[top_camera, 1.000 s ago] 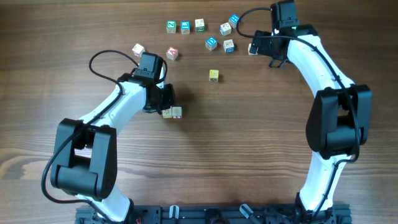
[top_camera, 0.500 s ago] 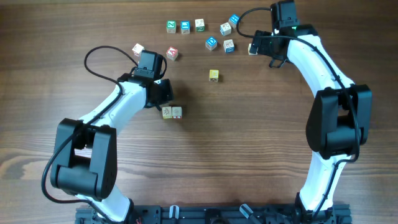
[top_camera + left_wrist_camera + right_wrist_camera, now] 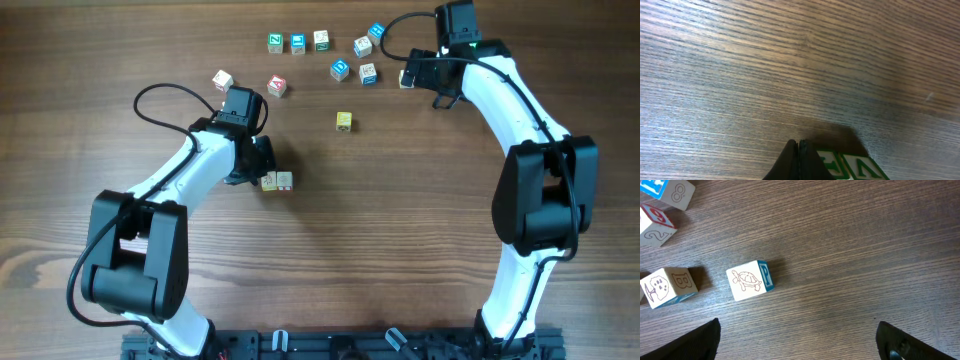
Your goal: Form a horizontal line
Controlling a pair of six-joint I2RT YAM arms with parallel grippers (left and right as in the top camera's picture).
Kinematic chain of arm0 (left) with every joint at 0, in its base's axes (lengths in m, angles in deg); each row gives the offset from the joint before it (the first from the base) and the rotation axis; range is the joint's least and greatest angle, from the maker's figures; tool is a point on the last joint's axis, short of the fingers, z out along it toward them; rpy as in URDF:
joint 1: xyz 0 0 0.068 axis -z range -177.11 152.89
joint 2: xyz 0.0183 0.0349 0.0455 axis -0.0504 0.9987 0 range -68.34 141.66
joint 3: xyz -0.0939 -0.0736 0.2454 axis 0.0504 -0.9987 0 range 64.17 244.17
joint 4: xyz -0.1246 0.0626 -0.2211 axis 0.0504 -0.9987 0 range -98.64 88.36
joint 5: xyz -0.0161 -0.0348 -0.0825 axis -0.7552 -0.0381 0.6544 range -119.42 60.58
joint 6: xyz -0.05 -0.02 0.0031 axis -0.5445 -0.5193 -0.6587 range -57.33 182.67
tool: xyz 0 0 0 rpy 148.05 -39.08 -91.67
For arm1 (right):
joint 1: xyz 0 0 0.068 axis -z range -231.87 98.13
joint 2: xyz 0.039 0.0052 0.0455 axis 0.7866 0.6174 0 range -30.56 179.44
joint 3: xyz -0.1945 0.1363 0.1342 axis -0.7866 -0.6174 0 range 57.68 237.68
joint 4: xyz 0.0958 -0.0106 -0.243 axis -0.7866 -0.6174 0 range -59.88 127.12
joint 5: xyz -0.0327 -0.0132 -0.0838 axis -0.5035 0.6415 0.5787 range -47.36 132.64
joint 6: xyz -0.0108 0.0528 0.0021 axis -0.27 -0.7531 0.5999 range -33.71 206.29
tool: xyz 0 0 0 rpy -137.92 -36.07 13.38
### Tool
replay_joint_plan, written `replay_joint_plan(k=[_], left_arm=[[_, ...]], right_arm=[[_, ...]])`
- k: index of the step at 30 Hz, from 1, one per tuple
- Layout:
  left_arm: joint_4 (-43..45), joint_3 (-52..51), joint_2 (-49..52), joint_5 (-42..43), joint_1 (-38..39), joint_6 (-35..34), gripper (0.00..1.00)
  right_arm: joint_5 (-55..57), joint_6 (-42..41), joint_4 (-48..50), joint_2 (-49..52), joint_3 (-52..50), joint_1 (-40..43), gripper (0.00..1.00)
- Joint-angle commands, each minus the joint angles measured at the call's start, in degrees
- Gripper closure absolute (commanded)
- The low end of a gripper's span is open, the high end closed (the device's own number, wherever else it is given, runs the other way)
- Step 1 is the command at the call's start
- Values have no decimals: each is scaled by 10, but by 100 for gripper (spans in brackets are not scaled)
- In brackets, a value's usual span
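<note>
On the left half of the wooden table (image 3: 120,110), a lone cube with pinkish marks (image 3: 222,80) sits up near the far edge, and a red-marked cube (image 3: 277,86) lies a little to its right, the two apart from each other. Below them the left gripper (image 3: 798,152) is down low over the wood with its jaws pressed tight together and nothing between them. Its tip is right at the left end of the horizontal line (image 3: 277,181), though I can't tell whether it touches. So far that line is only two pale cubes sitting side by side and touching, the left cube (image 3: 269,181) and the right cube (image 3: 286,180). From the left wrist view both show green-outlined letters on their near faces. Farther right and up at the far edge, three cubes form a neat row (image 3: 298,42) with green and blue faces. The yellow cube (image 3: 343,121) stands by itself near the middle, well apart from the line. Beyond it is a loose cluster (image 3: 358,58) of four blue- and white-faced cubes. At the right, the right gripper (image 3: 797,347) hangs with its jaws spread wide and holding nothing. In its own view, a turtle cube (image 3: 750,281) with a blue P on its side lies ahead of the fingers, nearer the left one and clear of both.
</note>
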Motion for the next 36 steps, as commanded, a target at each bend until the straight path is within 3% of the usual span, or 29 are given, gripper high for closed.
replay_joint_plan(k=[1,6,12,19,36], left_arm=[[7,0,6,10,0,-1,96],[13,0,6,9,0,-1,96],[-7,0,6,-92,0,-4,96],[-22,0,6,0,0,-3,96],[-26,0,6,3,0,-3,96]], right_arm=[[7,5,1,15,3,0,0],[7,5,1,15,3,0,0],[7,5,1,15,3,0,0],[7,5,1,15,3,0,0],[7,5,1,15,3,0,0]])
